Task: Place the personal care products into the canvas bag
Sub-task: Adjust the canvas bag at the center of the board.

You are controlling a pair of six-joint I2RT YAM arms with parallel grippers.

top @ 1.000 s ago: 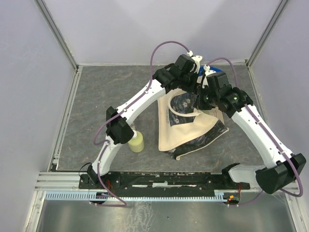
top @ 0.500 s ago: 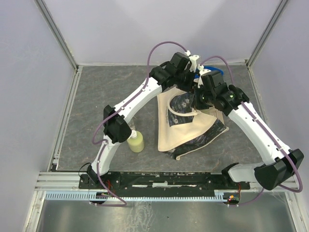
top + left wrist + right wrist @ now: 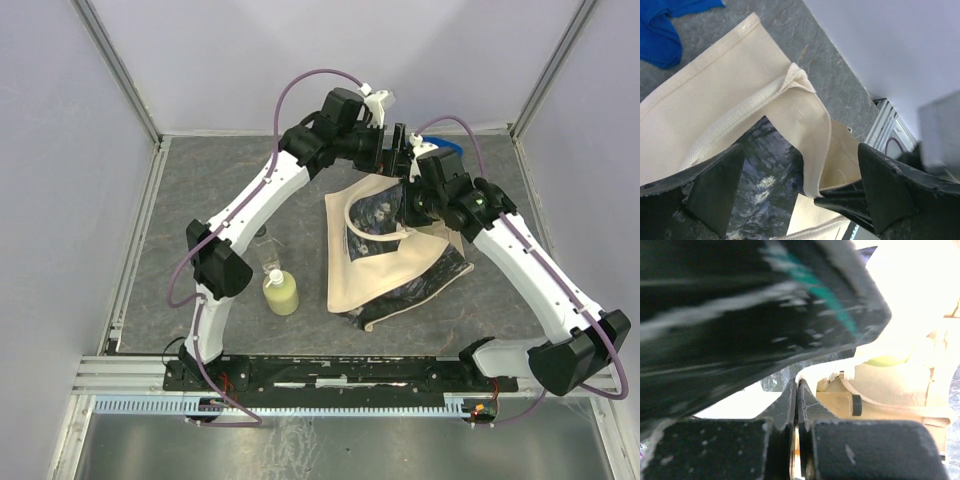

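Hanging wide apart just above the mouth of the beige canvas tote bag (image 3: 385,270), the left gripper (image 3: 800,155) looks at its beige outside with a dark floral print, while the right gripper (image 3: 797,386) beside it is pinched together on the bag's pale rim. A yellow-green bottle with a pale cap (image 3: 283,293) and a clear bottle (image 3: 265,247) stand well behind both grippers, towards the arm bases; bare grey table (image 3: 190,190) lies to their left.

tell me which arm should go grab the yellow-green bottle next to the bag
The left arm, probably. Its jaws stand open and empty above the canvas bag, and the yellow-green bottle stands on that arm's side. The right jaws are shut on the bag's edge.
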